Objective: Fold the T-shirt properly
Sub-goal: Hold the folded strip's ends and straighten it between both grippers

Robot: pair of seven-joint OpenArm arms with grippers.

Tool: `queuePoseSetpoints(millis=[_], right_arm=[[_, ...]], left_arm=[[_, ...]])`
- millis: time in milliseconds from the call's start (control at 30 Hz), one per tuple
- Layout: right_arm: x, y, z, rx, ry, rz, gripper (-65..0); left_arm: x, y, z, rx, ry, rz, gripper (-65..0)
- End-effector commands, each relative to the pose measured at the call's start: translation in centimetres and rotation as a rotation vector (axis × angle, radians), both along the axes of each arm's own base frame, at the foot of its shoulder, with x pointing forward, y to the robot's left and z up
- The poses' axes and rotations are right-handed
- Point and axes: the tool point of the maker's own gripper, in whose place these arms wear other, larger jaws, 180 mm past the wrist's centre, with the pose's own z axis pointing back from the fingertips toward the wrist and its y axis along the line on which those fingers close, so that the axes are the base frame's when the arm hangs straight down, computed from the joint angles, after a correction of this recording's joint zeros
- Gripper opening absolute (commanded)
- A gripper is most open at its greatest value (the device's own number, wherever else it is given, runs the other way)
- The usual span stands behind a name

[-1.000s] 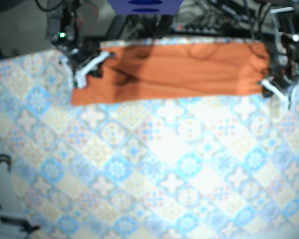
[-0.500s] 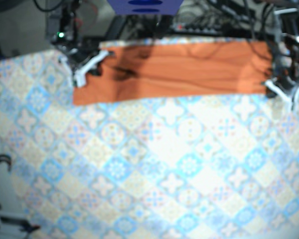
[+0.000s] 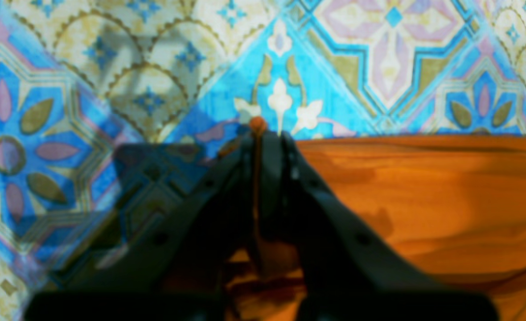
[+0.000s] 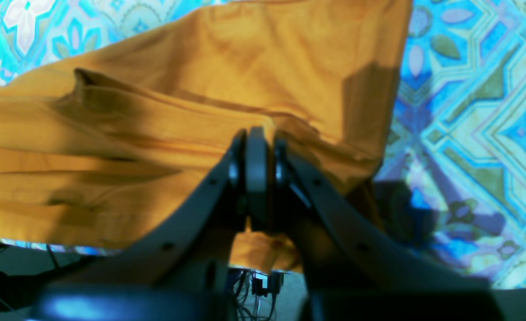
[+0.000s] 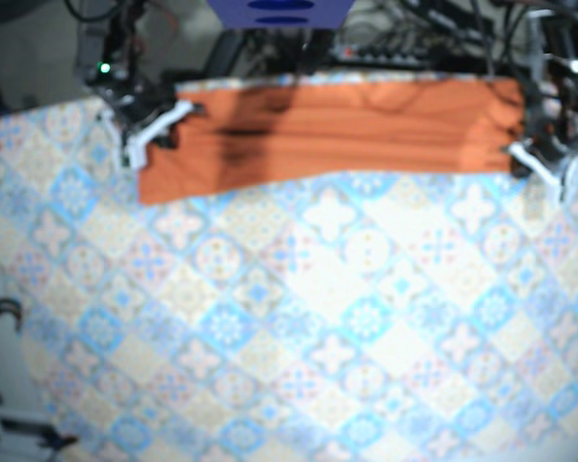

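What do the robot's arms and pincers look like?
Close up, the left pincer and right pincer each have two long black fingers tapering to a point, with small round holes. From above, their outsides look white, and the dark arms carry small green lights.

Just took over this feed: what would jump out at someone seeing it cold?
The orange T-shirt, stretched as a long band along the far side of the busy blue-patterned tablecloth. Then the claws at its ends: the left claw shut on a corner at the base view's right, the right claw shut on bunched cloth at its left.
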Motion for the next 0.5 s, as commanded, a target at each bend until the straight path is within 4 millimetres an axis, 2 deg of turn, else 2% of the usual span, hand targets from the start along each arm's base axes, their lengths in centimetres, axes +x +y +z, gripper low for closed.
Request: queuePoseSetpoints(millis=[0,267,467], right_arm=[[0.6,-0.2,0.7,-0.005,-0.033,-0.002,-65.0],[0.7,-0.1,0.7,-0.002,-0.033,-0.002,-65.0],[0.7,-0.2,0.7,-0.002,-0.035,-0.002,-65.0]], left_arm=[[0.4,0.9,1.0,0.026,-0.015,-0.007,-65.0],[1.5,0.0,2.8,0.055,-0.09,-0.06,-65.0],[1.8,0.3,3.3,0.06,-0.102,-0.059,-65.0]])
